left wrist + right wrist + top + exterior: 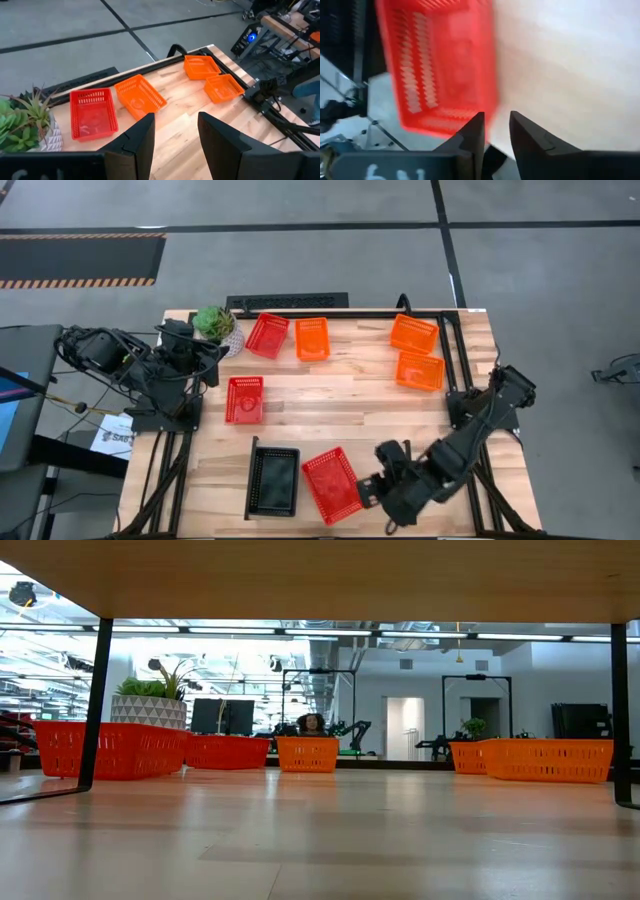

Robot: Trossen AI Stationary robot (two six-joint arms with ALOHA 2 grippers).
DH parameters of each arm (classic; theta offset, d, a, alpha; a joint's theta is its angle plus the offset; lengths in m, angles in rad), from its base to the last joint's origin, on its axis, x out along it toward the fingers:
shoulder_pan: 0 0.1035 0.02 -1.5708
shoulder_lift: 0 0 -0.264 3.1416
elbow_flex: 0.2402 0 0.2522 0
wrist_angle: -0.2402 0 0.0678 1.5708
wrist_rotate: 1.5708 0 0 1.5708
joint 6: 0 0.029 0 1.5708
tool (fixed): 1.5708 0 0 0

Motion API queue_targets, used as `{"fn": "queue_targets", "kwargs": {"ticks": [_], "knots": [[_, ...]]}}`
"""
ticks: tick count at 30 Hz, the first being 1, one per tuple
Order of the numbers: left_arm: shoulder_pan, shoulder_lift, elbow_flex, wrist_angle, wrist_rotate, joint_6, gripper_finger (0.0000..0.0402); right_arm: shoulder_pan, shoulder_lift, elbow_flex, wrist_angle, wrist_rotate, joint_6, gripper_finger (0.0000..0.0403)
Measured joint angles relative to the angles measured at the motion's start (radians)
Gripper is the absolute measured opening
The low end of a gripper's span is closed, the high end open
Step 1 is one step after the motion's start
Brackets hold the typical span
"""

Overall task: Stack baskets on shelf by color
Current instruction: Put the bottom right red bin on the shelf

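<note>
- So, right gripper (pixel 366 490) sits just beside the red basket (pixel 332 484) near the tabletop's (pixel 350 415) front edge, jaws narrowly apart, pinching nothing.
- Left gripper (pixel 175 137) hangs by the plant (pixel 213 322), jaws spread, empty.

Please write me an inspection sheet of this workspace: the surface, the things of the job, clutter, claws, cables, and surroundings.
Surface: light wooden table inside a thin black frame; bare in the middle.
Job's things: three red baskets, one by the plant, one at the left side, one at the near edge; three orange baskets, one at the far edge and two at the far right; one black basket at the near edge. None stacked.
Clutter: potted plant at the far left corner.
Claws: left claw open, empty, near the plant; right claw slightly open, empty, beside the near red basket.
Cables: bundle beside the left arm.
Surroundings: grey floor with striped hazard tape; a person far behind.
</note>
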Motion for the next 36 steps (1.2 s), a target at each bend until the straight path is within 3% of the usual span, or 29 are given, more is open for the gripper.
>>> {"fn": "queue_targets", "kwargs": {"ticks": [8,19,31,36], "knots": [[0.0,0.0,0.0,0.004,0.0,-0.001,0.0138,0.033,0.03,0.001,0.001,-0.03,0.086,0.0063],[0.0,0.0,0.0,0.005,-0.001,-0.002,0.0138,-0.015,0.097,-0.001,0.141,-0.092,-0.018,0.0058],[0.0,0.025,0.001,0.005,0.044,0.042,0.0138,-0.032,0.044,0.0,0.113,-0.08,-0.057,0.0058],[0.0,0.065,0.001,0.006,0.054,0.074,0.0138,-0.063,-0.03,0.002,0.084,-0.006,-0.174,0.0059]]}}
